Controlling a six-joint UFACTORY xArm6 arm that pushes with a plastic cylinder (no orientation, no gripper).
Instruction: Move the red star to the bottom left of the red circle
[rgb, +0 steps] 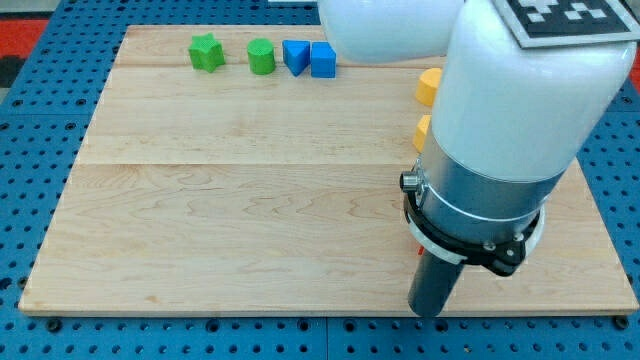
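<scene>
Red shows only as a sliver (418, 250) at the arm's (500, 150) left edge, so the red star and red circle are hidden and I cannot judge progress or the star's look. No jaws here: my tip (428, 312) rests on the table (250, 220), far below the green star (206, 52), green cylinder (261, 56) and two blue blocks (309, 58); two yellow blocks (428, 105) peek out beside the arm.
</scene>
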